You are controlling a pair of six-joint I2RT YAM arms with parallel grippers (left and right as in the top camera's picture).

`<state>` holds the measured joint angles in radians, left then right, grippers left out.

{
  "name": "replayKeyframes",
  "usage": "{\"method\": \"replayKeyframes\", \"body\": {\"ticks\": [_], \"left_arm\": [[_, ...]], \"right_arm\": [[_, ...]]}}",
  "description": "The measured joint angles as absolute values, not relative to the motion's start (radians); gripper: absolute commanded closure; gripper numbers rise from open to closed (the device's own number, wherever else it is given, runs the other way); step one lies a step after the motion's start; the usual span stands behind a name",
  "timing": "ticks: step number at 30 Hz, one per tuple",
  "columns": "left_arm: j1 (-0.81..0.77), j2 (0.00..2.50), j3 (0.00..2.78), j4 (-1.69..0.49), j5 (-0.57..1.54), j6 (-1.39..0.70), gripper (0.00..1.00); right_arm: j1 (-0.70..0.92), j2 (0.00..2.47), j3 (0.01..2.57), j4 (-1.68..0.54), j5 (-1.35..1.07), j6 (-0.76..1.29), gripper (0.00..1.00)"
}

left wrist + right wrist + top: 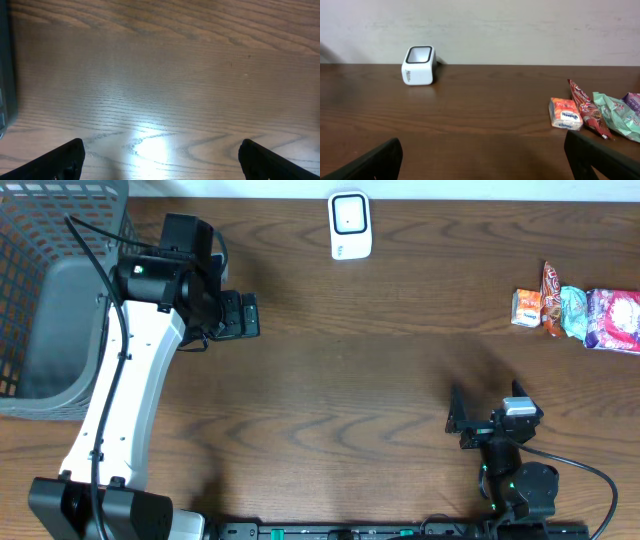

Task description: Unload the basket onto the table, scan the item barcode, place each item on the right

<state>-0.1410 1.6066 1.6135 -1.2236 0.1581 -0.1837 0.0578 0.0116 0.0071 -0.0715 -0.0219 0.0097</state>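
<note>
A white barcode scanner [350, 225] stands at the far middle of the table; the right wrist view has it, the scanner [418, 65], at upper left. The items lie in a row at the right: an orange tissue pack [527, 307] [565, 114], a red packet [551, 300] [587, 107], a teal packet [573, 312] [615, 115] and a pink packet [613, 320]. My left gripper [250, 315] [162, 162] hangs open over bare wood at the left. Near the front edge my right gripper [458, 420] [485, 160] is open and holds nothing.
A grey plastic basket [50, 300] fills the far left corner, behind the left arm. Its dark edge [6, 75] shows at the left of the left wrist view. A pale wall runs behind the table in the right wrist view.
</note>
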Motion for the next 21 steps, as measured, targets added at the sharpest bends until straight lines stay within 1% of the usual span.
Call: {"method": "replayKeyframes", "body": {"ticks": [13, 21], "left_arm": [[-0.141, 1.599, 1.613, -1.224, 0.154, -0.184, 0.02], [-0.141, 1.480, 1.548, -1.221, 0.150, -0.184, 0.02]], "right_arm": [[0.058, 0.012, 0.007, -0.072, -0.022, 0.010, 0.01], [0.058, 0.012, 0.007, -0.072, -0.022, 0.010, 0.01]]}}
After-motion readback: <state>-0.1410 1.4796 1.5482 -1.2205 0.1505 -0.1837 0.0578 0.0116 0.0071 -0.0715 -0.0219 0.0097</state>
